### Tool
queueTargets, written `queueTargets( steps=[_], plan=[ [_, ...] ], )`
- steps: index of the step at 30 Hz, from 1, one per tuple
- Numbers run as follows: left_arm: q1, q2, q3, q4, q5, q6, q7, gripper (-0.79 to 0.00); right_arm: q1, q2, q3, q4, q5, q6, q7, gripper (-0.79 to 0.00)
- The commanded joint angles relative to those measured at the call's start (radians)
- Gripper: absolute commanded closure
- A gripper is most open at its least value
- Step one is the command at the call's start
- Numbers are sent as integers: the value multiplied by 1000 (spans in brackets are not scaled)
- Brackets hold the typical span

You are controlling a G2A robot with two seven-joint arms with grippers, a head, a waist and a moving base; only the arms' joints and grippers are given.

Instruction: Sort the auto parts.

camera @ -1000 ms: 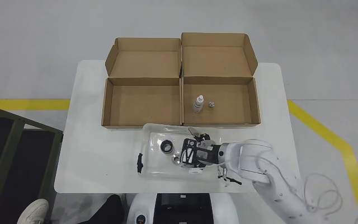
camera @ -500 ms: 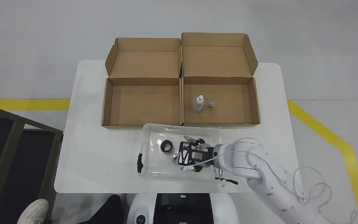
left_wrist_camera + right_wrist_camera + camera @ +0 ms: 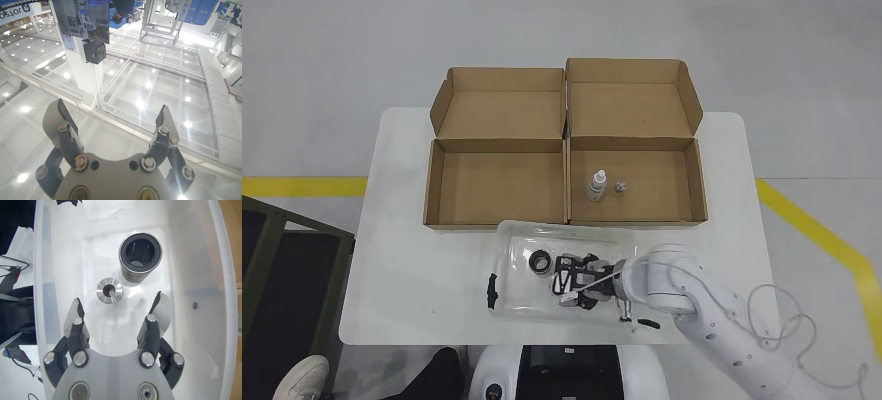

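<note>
Hanging released and empty inside the bin (image 3: 217, 294), the right tool (image 3: 118, 298) is near a steel cone (image 3: 109, 293), with a black sleeve (image 3: 140, 256) just beyond. I judge these 2 remain to sort. A white part (image 3: 596, 184) and a grey part (image 3: 620, 186) lie already in the right box (image 3: 672, 190). The left tool (image 3: 113, 111), also released, points at the ceiling (image 3: 151, 75).

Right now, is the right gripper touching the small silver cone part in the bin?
Apart. Right wrist view: white bin floor shows between the silver cone part and both open fingers of the right gripper.
</note>
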Motion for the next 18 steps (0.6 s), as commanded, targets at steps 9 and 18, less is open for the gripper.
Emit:
queueTargets(
  steps=[9, 18],
  plan=[
    [0, 0, 0, 0, 0, 0, 0, -785, 30, -13, -56, 44, 4, 3, -17, -465],
    [0, 0, 0, 0, 0, 0, 0, -785, 54, -26, -100, 80, -8, 8, -41, -459]
  ],
)
